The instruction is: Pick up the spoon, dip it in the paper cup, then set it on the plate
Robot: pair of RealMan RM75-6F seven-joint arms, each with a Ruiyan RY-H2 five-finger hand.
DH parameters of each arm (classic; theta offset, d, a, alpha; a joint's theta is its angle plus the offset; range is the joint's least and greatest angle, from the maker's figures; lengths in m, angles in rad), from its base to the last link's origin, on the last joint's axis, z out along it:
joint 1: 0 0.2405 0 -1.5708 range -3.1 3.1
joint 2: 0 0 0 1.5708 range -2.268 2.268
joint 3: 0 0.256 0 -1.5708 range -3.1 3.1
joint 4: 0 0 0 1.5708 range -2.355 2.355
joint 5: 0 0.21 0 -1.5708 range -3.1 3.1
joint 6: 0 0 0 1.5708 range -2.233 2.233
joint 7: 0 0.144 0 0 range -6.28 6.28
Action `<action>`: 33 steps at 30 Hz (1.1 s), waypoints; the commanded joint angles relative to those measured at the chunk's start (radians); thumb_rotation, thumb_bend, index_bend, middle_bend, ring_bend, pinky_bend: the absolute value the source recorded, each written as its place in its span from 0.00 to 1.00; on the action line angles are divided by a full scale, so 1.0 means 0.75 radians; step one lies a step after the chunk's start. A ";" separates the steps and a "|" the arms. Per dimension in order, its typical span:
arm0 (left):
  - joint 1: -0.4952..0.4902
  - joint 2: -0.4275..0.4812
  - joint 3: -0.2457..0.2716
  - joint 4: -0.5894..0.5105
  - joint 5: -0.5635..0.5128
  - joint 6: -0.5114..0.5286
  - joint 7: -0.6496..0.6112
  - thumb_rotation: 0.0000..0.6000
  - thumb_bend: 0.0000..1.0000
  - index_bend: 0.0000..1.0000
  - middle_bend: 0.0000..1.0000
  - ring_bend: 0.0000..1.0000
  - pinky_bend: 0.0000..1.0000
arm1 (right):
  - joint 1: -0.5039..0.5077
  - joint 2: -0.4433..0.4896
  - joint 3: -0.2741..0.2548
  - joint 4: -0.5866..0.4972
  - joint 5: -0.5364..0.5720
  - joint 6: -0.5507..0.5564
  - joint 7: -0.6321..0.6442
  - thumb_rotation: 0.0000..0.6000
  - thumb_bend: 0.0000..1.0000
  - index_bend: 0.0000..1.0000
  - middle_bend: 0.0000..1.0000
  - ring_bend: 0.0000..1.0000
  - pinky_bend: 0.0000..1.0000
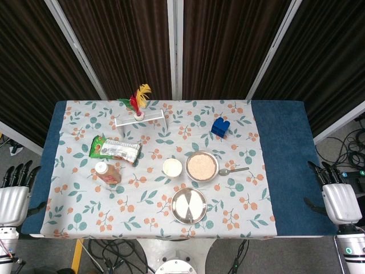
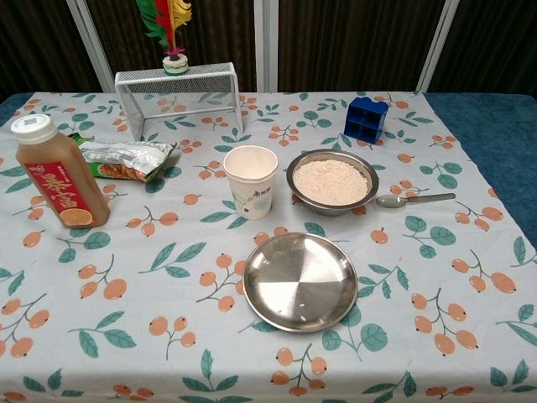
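A metal spoon [image 1: 233,170] [image 2: 414,200] lies flat on the floral cloth, just right of a bowl of grain. The white paper cup [image 1: 172,167] [image 2: 251,180] stands upright left of that bowl. Nearer the front edge sits the bare metal plate [image 1: 189,205] [image 2: 300,281]. My left hand [image 1: 14,191] hangs off the table's left side, fingers spread and holding nothing. My right hand [image 1: 336,197] hangs off the right side, also holding nothing. Neither hand appears in the chest view.
The bowl of grain [image 1: 202,166] [image 2: 331,181] sits between cup and spoon. A juice bottle [image 1: 107,172] [image 2: 58,172] and a snack bag [image 1: 116,149] [image 2: 126,158] lie at the left. A small wire goal [image 1: 141,119] [image 2: 178,97] with a feather shuttlecock [image 1: 137,101] and a blue block [image 1: 220,127] [image 2: 366,118] stand at the back.
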 commanded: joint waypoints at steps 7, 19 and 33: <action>0.001 0.005 -0.003 -0.015 0.000 0.002 0.015 1.00 0.03 0.19 0.14 0.07 0.07 | 0.012 -0.001 -0.005 0.014 -0.031 0.001 0.017 1.00 0.08 0.07 0.20 0.06 0.15; 0.010 0.003 -0.002 -0.019 0.019 0.019 0.009 1.00 0.03 0.19 0.14 0.07 0.07 | 0.241 -0.037 0.049 0.099 -0.038 -0.280 0.024 1.00 0.08 0.21 0.31 0.11 0.17; 0.012 0.014 0.005 -0.016 0.032 0.009 -0.016 1.00 0.03 0.19 0.14 0.07 0.07 | 0.538 -0.382 0.052 0.423 0.024 -0.673 -0.027 1.00 0.16 0.40 0.38 0.11 0.17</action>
